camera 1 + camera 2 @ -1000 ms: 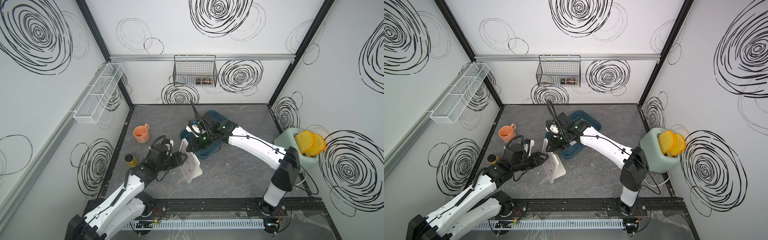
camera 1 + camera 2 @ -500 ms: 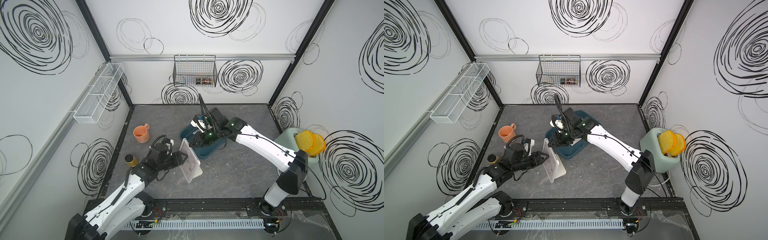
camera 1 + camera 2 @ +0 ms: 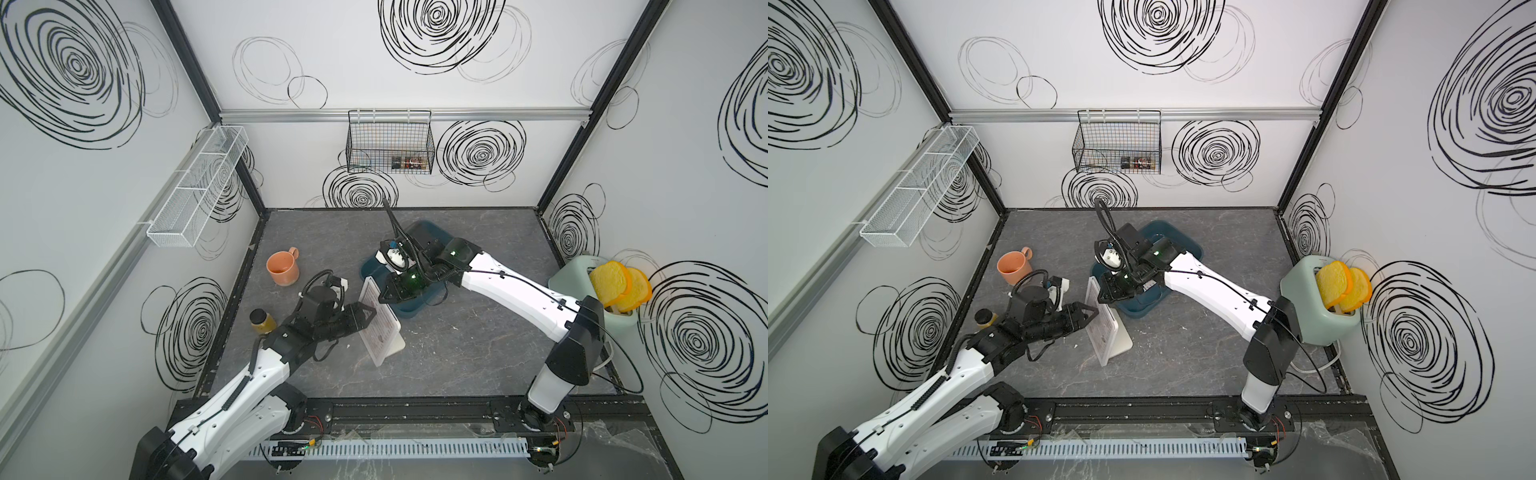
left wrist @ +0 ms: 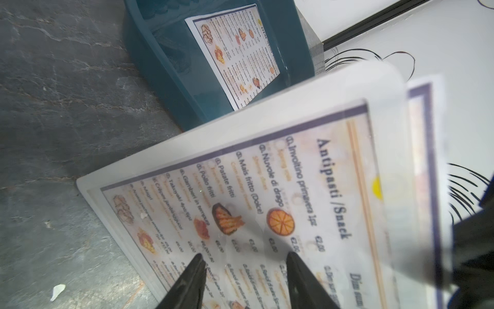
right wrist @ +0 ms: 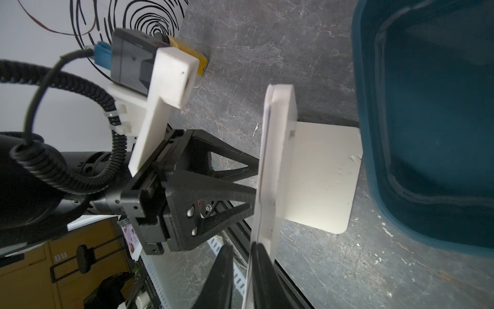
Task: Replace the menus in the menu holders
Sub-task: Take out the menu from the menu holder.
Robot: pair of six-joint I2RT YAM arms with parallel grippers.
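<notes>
The white menu holder (image 3: 384,332) (image 3: 1105,328) stands upright on its foot (image 5: 320,176) mid-table, with a menu (image 4: 267,200) showing in its front. A menu edge (image 4: 423,160) sticks out past the holder's upper end. My left gripper (image 3: 370,318) (image 4: 244,255) is open, its fingertips (image 4: 199,260) resting on the menu face. My right gripper (image 3: 382,298) (image 5: 242,246) straddles that protruding edge. Its jaws are almost together, and a slim gap shows beside the sheet. Another menu (image 4: 235,50) lies in the teal tray (image 3: 409,311).
An orange mug (image 3: 282,270) and a small jar (image 3: 262,322) stand left of my left arm. A mint toaster (image 3: 582,282) with bread is at the right wall. A wire basket (image 3: 390,141) hangs on the back wall and a mesh shelf (image 3: 199,187) on the left wall.
My right gripper rose toward the tray, then came back down to the holder's upper end, and its jaws have narrowed. The left arm and the holder have not moved.
</notes>
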